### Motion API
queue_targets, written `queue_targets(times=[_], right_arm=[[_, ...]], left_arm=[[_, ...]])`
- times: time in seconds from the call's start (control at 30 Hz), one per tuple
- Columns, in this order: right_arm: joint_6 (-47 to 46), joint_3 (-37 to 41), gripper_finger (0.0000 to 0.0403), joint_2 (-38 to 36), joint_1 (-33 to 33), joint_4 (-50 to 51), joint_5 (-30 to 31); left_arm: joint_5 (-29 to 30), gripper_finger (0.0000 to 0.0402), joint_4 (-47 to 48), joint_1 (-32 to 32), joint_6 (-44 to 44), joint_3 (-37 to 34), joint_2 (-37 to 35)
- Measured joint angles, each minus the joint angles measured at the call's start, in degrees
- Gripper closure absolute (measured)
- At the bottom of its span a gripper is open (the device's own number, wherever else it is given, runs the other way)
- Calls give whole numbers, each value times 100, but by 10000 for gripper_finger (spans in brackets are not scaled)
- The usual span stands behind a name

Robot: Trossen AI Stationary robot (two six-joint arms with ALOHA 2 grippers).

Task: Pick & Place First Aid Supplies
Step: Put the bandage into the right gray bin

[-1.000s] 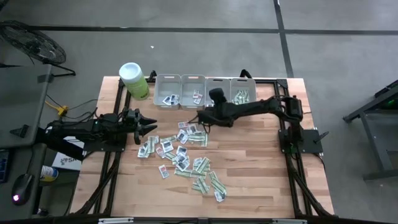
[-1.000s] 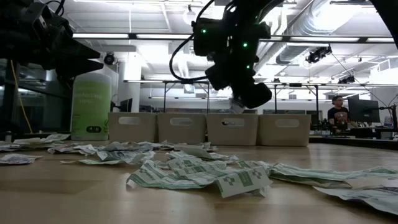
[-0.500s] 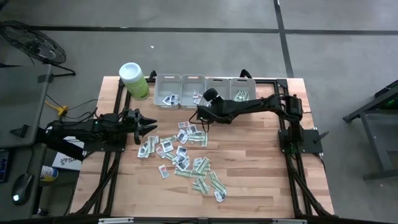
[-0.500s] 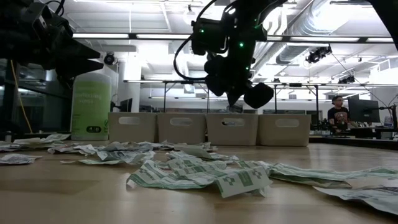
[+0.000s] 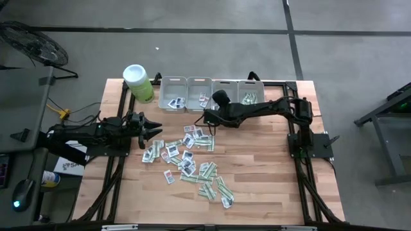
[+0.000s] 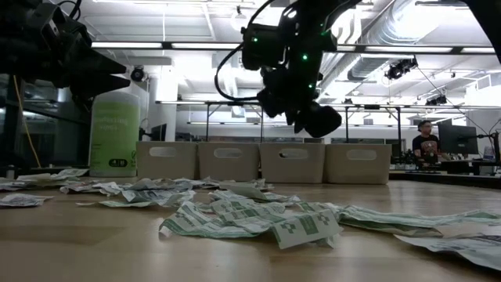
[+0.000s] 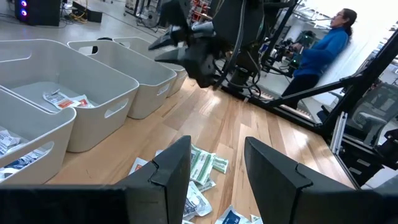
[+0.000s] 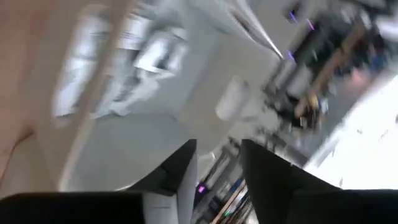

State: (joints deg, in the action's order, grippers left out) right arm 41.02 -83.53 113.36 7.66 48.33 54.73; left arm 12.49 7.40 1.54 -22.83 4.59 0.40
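Hovering over the grey bins, the right gripper is seen parted and empty, with a packet just let go into its compartment while the remaining supplies are left scattered mid-table.

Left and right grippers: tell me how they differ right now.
The left gripper hangs over the table's left side beside the scattered packets; the right gripper hangs by the grey bins. The left arm is held raised and folded; the right arm reaches far across the table. Both show a gap between their fingers, and neither holds anything.
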Motion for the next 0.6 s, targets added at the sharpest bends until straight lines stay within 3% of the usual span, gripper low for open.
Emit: queue_targets(times=[0.13,0.27,0.43,0.6], right_arm=[[-1114,0,270,-93,-164,253,496],[-2090,0,269,-348,-448,610,385],[-3463,0,279,-703,-936,1011,-625],[-4468,0,286,-859,-1399,1091,-2257]], left_arm=[[0,252,0,-2,2,-1,0],[0,252,0,-2,1,-1,0],[0,252,-1,-2,1,1,-1],[0,252,0,0,0,-1,-2]])
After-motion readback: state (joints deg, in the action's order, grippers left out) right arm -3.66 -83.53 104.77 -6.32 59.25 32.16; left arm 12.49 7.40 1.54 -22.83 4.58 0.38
